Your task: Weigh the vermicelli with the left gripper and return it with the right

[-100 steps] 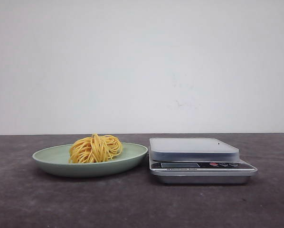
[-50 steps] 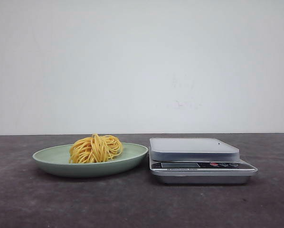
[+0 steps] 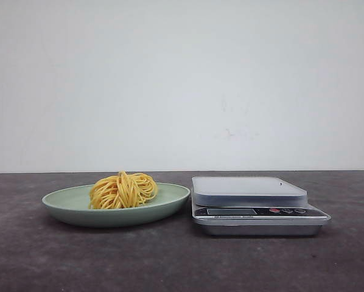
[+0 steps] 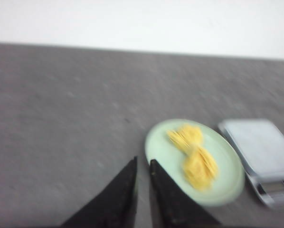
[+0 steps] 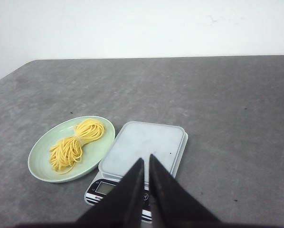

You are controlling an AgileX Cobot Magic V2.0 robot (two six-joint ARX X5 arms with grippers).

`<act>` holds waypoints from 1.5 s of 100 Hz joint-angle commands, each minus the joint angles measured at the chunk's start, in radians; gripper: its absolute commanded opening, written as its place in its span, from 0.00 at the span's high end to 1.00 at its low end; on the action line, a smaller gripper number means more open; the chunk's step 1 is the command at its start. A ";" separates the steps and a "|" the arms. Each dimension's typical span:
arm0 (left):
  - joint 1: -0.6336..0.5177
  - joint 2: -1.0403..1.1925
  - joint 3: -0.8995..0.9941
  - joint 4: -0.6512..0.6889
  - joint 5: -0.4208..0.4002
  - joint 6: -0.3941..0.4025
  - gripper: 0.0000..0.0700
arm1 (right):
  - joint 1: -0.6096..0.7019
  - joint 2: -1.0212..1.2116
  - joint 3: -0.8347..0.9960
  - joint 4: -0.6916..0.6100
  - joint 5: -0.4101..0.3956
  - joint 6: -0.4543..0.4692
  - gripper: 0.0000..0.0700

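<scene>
The vermicelli [image 3: 122, 190] is a yellow nest lying in the pale green plate [image 3: 66, 204], left of the silver kitchen scale [image 3: 249, 190], whose platform is bare. Neither gripper shows in the front view. The left wrist view is blurred: my left gripper [image 4: 143, 161] hangs above the table beside the plate's rim [image 4: 161, 142], its black fingers nearly together and holding nothing, with the vermicelli [image 4: 194, 154] off to one side. My right gripper [image 5: 146, 157] is held up on the near side of the scale [image 5: 144, 137], fingers nearly together and empty. The vermicelli [image 5: 75, 142] and plate [image 5: 42, 166] lie beside the scale.
The dark grey tabletop [image 3: 182, 261] runs back to a plain white wall [image 3: 182, 85]. The scale's display and buttons [image 3: 255, 212] face the front. The table's far corner edge [image 5: 18, 71] shows in the right wrist view.
</scene>
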 commanded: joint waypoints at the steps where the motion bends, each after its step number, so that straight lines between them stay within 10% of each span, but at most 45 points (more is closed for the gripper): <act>1: 0.055 -0.015 -0.036 0.064 -0.001 0.051 0.98 | 0.005 0.000 0.009 0.011 0.003 0.013 0.99; 56: 0.341 -0.247 -0.674 0.623 0.116 0.106 0.98 | 0.005 0.000 0.009 0.012 0.003 0.013 0.99; 150: 0.352 -0.245 -0.794 0.620 0.193 0.163 0.98 | 0.005 0.000 0.010 0.011 0.003 0.013 0.99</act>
